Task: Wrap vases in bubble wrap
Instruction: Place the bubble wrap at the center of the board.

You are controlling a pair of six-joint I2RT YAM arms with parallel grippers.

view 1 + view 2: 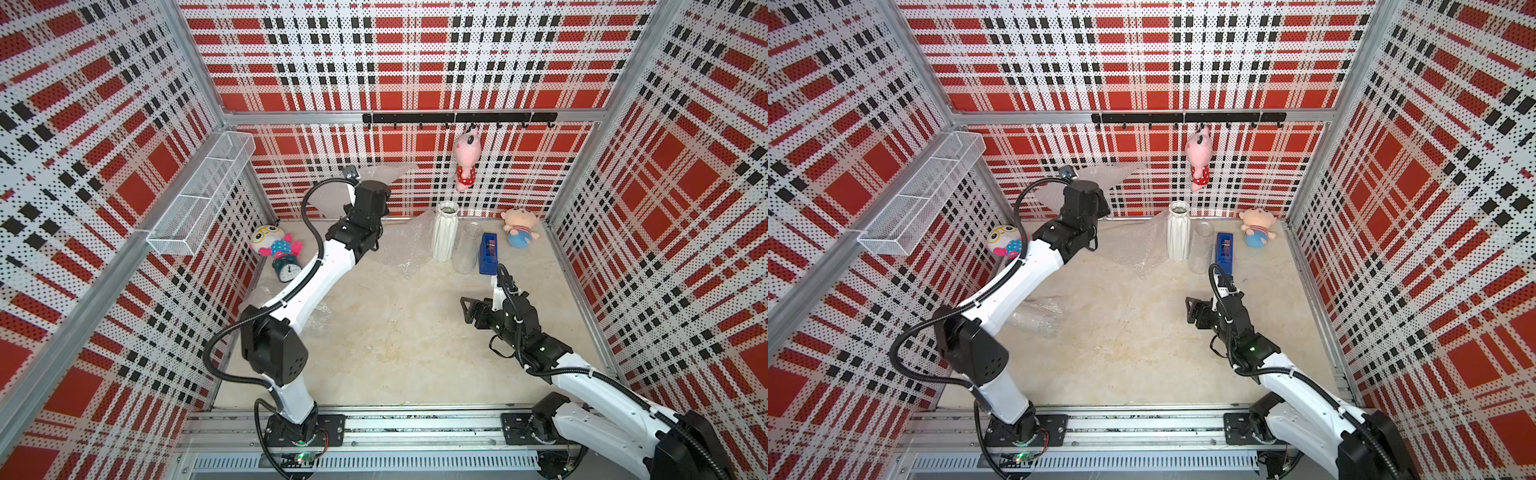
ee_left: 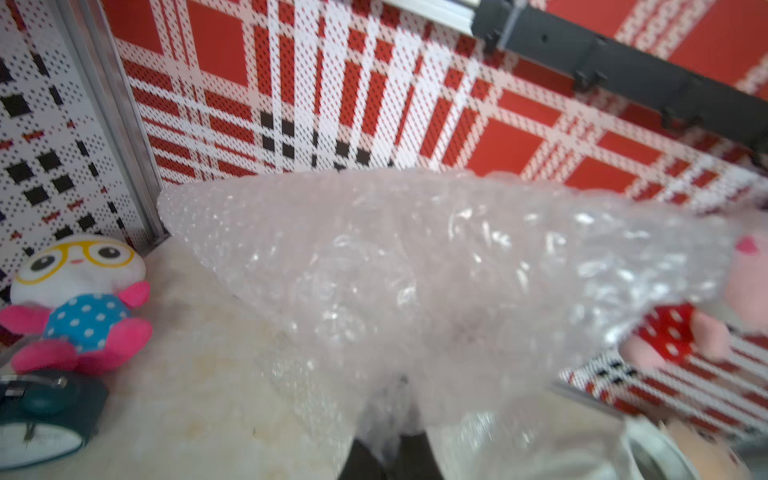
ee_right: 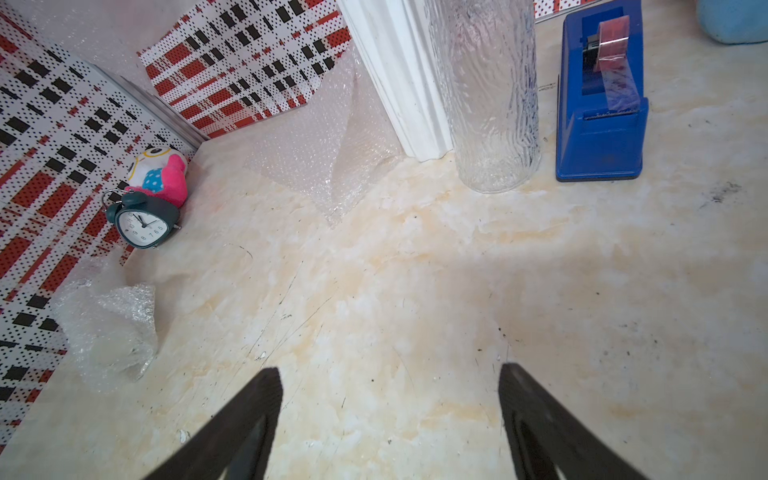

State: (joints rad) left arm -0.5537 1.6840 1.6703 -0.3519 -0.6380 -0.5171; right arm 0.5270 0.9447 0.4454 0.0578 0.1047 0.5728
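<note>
Marble tabletop (image 1: 395,332): white ribbed vase (image 1: 445,237) upright beside glass vase (image 1: 467,249).

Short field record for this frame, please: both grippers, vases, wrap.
left gripper: jaws shut on bubble wrap sheet, held up off the table
right gripper: jaws open, empty, above the table
vases: white vase and glass vase upright, side by side, unwrapped
loose wrap: flat sheet beside white vase; crumpled wad by left arm
other: tape dispenser next to glass vase
</note>
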